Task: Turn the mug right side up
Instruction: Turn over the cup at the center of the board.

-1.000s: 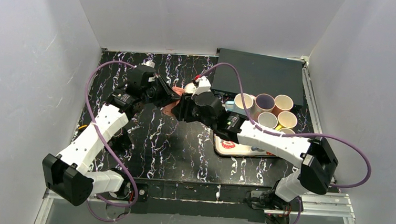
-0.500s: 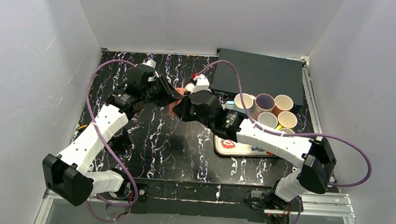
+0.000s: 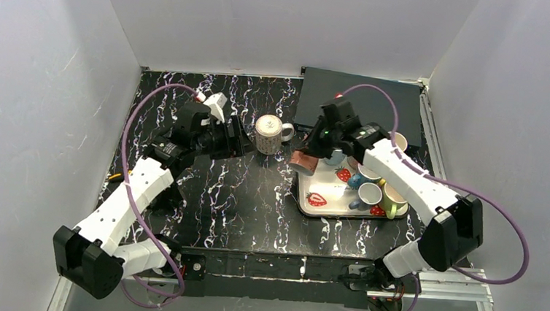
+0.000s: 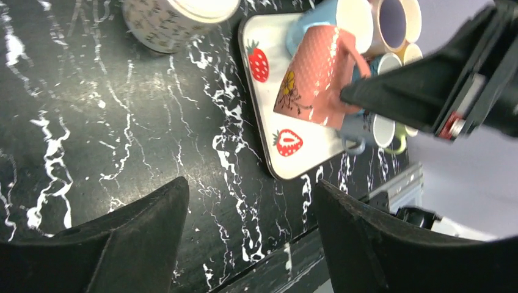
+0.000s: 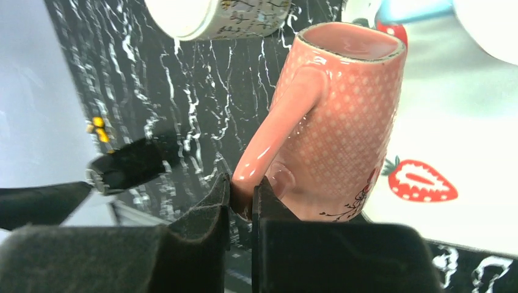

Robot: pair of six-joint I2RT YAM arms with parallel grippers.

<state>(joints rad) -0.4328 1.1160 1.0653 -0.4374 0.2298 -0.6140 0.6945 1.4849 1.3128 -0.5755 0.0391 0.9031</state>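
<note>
Far left over the bench, left gripper is held up, fingers spread wide, nothing between them. It is on the move and starting to close.

Just right of it a white patterned mug stands upside down on the bench, base up, handle pointing right. Neither arm touches it.

Next over, the pink mug is off the surface, tilted, above the left edge of the strawberry tray. Right gripper has it by the handle only, pinched tight on the loop. That hold leaves the body free, so a wrist roll can swing it round, which is likely why it was chosen.

Wrist view shows one glossy end of the mug; can't tell if it's mouth or base. Judging by the tilt, the flip is midway and a handover to the left gripper is pending. Risk: the glazed handle could pivot in the pinch.

Far right, other mugs crowd the tray, so there's little room to land there.
</note>
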